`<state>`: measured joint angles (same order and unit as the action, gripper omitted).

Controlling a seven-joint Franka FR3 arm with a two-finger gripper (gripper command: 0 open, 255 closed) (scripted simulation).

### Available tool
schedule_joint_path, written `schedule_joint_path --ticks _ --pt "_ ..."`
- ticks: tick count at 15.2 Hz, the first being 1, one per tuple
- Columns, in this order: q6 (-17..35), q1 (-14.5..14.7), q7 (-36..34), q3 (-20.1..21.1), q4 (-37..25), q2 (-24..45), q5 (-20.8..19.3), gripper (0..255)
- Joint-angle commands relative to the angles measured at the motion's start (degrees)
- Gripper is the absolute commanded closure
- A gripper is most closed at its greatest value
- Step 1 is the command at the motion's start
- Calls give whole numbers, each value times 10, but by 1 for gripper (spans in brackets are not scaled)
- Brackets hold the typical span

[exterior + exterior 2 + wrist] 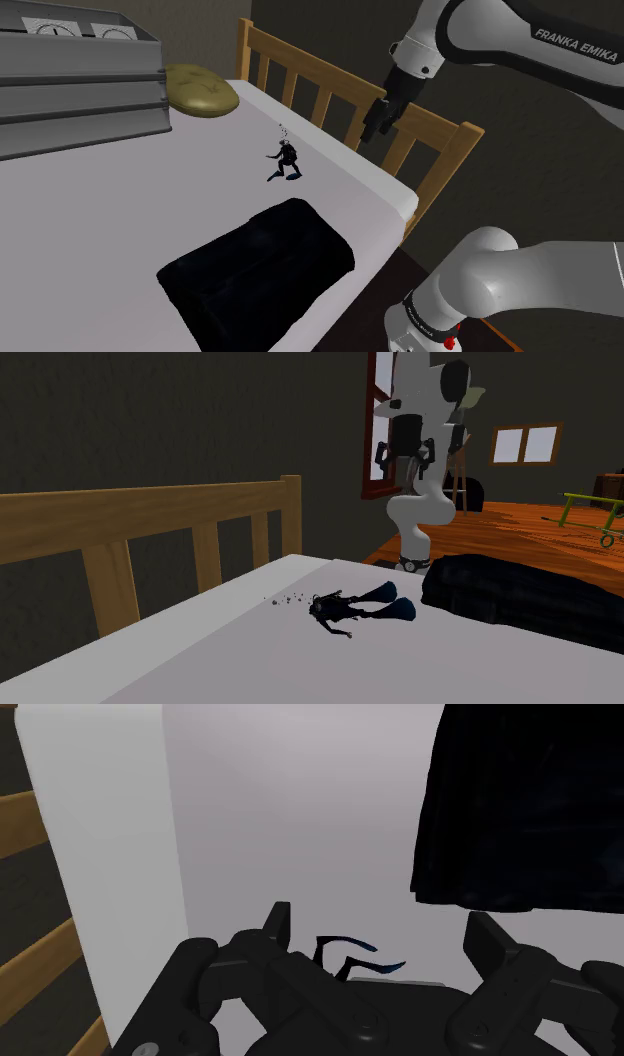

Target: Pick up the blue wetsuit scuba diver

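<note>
Pincer [381, 924] open, its two black fingers [277, 919] standing well apart and holding nothing. In the shoulder view it [375, 125] hangs in the air over the bed's wooden rail [330, 95], to the right of the diver and well apart from it.

A bed [100, 220] with a pale sheet carries everything. At the shoulder view's far left a ribbed grey case [80, 90] sits on it. A black cloth [255, 270] lies folded at the near side, toward the arm's stand. An olive cushion [200, 92] rests just beside the case, near the rail.

The diver [285, 160] lies flat on the sheet between cushion and cloth, touching neither. In the second exterior view its [355, 610] blue fins point toward the cloth [520, 597], and small specks [285, 597] lie by its head. In the wrist view the fins [350, 954] show between the fingers, untouched.
</note>
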<state>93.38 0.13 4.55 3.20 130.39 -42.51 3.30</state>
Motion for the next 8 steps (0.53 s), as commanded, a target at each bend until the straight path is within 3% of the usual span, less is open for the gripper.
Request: schedule_joint_path --ticks 1,8 --pt "0 0 0 0 0 0 0 0" --pt "75 -11 -12 -1 -51 154 4 0"
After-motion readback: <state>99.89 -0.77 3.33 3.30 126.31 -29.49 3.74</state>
